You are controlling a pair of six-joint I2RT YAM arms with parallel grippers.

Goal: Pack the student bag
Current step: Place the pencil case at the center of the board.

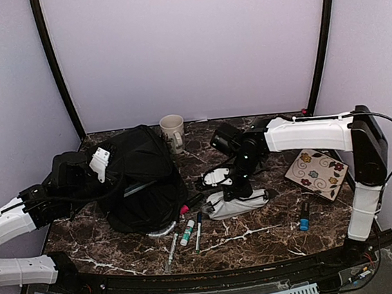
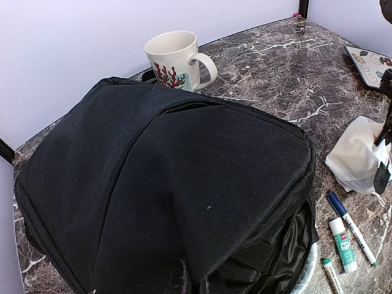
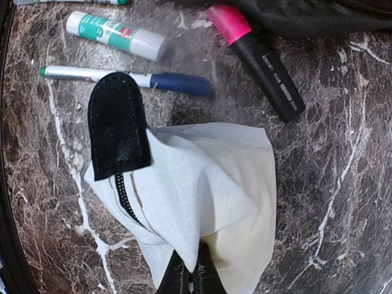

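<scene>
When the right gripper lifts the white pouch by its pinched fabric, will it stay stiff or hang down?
Probably it hangs limp: the white pouch is thin fabric, creased and tented where the right gripper pinches it. It looks flat, so likely light.

The student bag (image 1: 140,183) fills the left half of the worktop (image 1: 261,241), and the left arm (image 1: 22,216) closes off its left side. The mug (image 1: 172,132) stands just beside the bag's far right corner. At the bag's near right corner a pen (image 1: 172,250), glue stick (image 1: 187,232) and marker (image 1: 198,230) lie close together, with a pink highlighter (image 1: 185,209) against the bag. The white pouch (image 1: 236,203) lies just right of them, and the right arm (image 1: 306,135) reaches over it from the right. A flowered tile (image 1: 317,173) occupies the right edge, a small blue object (image 1: 304,216) near it. Bare marble shows along the near edge right of the pens, between pouch and blue object, and far centre between mug and right arm.
</scene>
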